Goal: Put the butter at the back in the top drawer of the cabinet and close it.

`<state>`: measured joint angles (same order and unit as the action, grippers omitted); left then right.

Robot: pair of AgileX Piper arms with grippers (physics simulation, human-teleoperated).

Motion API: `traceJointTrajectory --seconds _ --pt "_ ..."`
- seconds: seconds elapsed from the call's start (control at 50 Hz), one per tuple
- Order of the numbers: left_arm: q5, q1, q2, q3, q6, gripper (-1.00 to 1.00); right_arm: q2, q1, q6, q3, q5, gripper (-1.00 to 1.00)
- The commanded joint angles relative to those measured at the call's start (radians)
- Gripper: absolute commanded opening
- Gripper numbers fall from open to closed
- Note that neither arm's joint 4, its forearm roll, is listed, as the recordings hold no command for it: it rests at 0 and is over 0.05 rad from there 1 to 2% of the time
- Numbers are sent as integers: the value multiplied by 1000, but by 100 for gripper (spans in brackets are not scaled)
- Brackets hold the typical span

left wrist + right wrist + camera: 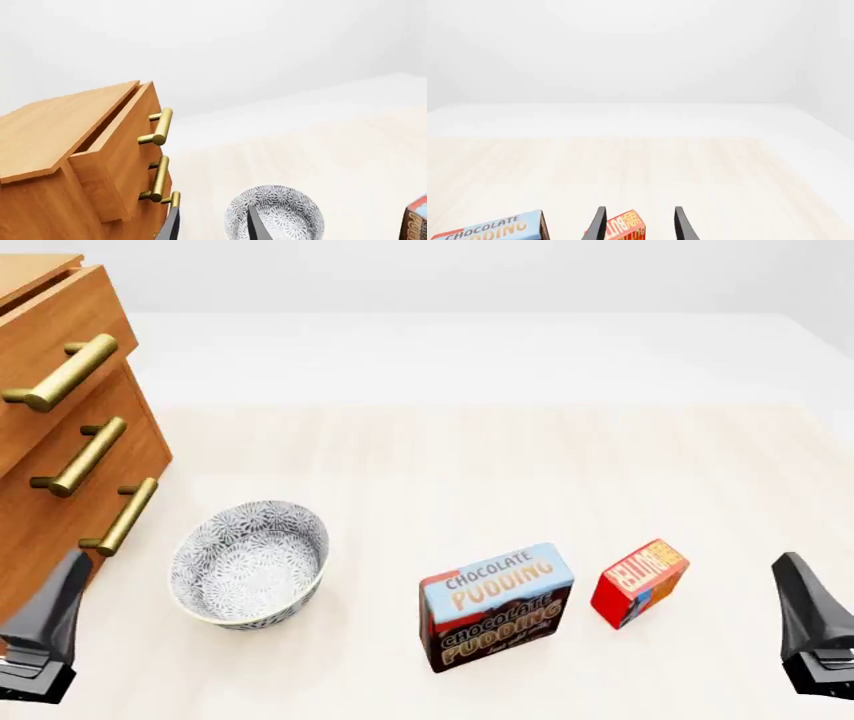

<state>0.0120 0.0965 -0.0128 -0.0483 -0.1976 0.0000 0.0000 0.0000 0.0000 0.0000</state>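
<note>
The butter (639, 582), a small red box with cream lettering, stands on the table at the front right, next to the Chocolate Pudding box (497, 606). The wooden cabinet (30, 272) stands at the left. Its top drawer (54, 325) is pulled out a little; a gap shows behind the drawer front in the left wrist view (128, 137). My left gripper (47, 625) is open and empty, low in front of the cabinet. My right gripper (814, 625) is open and empty, to the right of the butter. The butter shows between its fingers in the right wrist view (626, 228), apart from them.
A patterned grey bowl (250, 562) sits between the cabinet and the pudding box; it also shows in the left wrist view (275, 214). Two lower drawers with brass handles (83, 455) are shut. The light wood tabletop (467, 460) stretches back to a white strip.
</note>
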Motion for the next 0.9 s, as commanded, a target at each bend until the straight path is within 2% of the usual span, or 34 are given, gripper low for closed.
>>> traceJointTrajectory --seconds 0.02,0.06,0.1,0.14,0.18,0.28,0.3,0.32,0.38,0.46,0.56,0.76,0.9 --pt "96 67 10 -84 -130 100 0 0 0 0 0 100" --pt "134 73 8 -114 -146 100 0 0 0 0 0 100" --pt "155 81 -12 -122 -209 100 0 0 0 0 0 100" --pt "167 92 2 -132 -218 100 0 0 0 0 0 100" --pt "178 103 -18 -147 -262 100 0 0 0 0 0 100" --pt "167 124 -108 -158 -357 100 0 0 0 0 0 100" --pt "166 124 -109 -158 -357 100 0 0 0 0 0 100" --pt "164 125 -135 -161 -391 100 0 0 0 0 0 100" --pt "156 117 -181 -172 -403 100 0 0 0 0 0 100" --pt "143 107 -239 -196 -467 100 0 0 0 0 0 100" --pt "150 97 -276 -239 -512 100 0 0 0 0 0 100" --pt "174 32 -270 -224 -630 100 0 0 0 0 0 100" --pt "181 23 -295 -256 -683 100 0 0 0 0 0 100"
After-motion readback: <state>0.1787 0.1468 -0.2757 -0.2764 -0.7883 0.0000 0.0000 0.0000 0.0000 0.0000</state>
